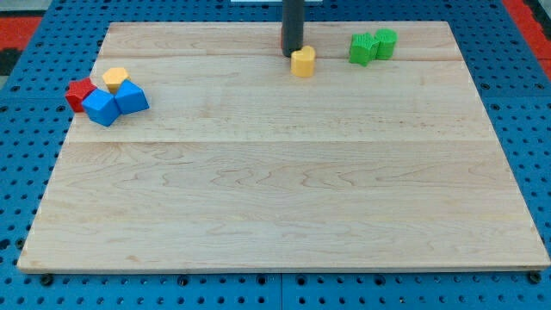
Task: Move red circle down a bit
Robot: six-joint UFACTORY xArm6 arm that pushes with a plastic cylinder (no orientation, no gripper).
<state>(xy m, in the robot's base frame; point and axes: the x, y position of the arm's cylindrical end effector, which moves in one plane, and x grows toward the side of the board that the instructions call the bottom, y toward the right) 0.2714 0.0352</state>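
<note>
Camera view: my tip [292, 55] beside yellow block [303, 62]

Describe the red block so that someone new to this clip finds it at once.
Start at the wooden board's upper-left part, where four blocks huddle. The red block sits at the view's far left of that huddle, beside a yellow block and two blue blocks. It is the only red one in that huddle; its shape is unclear.

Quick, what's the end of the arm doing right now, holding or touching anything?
My tip: a bare rod, so it holds nothing; it sits right against the yellow block near the view's top, right beside another red block.
</note>
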